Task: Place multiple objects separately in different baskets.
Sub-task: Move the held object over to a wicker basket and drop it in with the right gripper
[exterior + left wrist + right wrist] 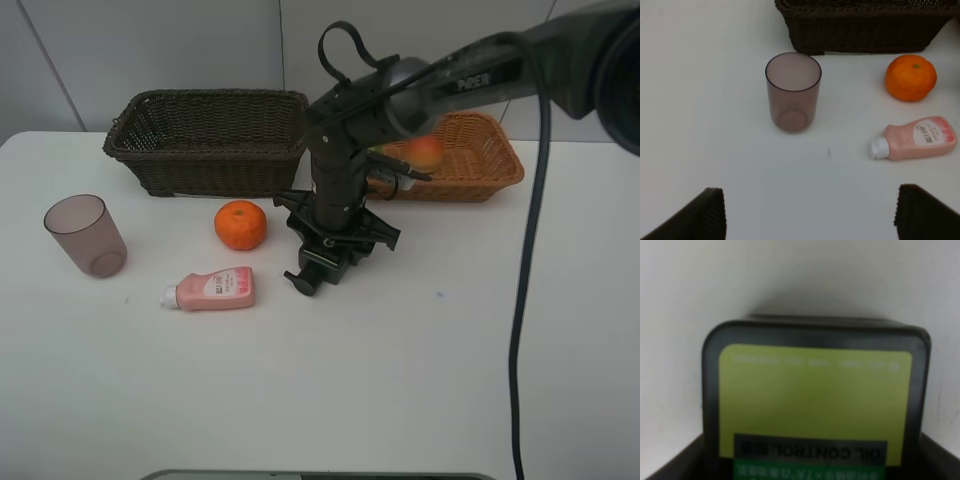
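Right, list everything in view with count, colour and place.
Dark basket: one, dark brown, back left.
Tan basket: one, orange-tan, back right.
Peach-like fruit: one, red-yellow, in the tan basket.
Cup: one, translucent mauve, upright, table's left.
Orange: one, orange, before the dark basket.
Small bottle: one, pink, lying by the orange.
Labelled bottle: one, dark with yellow-green label, mid-table.
Table: one, white.
Left claw: black, open, high above the table.
Right claw: black, astride the labelled bottle; grip unclear.
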`<action>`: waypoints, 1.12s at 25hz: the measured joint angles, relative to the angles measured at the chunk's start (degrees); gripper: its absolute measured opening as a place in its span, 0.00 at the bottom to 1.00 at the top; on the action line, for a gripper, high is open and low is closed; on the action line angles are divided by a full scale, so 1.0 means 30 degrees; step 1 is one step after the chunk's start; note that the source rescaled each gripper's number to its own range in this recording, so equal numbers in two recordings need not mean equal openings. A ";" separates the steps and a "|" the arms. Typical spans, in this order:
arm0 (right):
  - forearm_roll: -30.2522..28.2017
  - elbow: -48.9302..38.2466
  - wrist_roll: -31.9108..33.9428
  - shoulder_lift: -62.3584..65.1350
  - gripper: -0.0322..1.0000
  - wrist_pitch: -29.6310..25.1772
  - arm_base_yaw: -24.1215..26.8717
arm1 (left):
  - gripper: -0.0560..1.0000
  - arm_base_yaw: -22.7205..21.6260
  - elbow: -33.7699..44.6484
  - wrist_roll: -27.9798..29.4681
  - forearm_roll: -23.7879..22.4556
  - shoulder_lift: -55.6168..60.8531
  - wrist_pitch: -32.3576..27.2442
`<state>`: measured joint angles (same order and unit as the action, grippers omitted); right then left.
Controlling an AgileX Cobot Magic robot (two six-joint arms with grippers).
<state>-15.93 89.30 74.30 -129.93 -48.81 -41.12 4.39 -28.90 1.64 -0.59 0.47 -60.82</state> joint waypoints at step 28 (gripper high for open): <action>0.6269 0.1711 -1.6153 0.2201 0.18 -0.1755 0.0213 | 0.82 0.0000 0.0000 0.0000 0.0000 0.0000 0.0000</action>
<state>2.88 94.43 25.84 -123.33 -54.08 -40.48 4.39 -28.90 1.64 -0.59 0.47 -60.82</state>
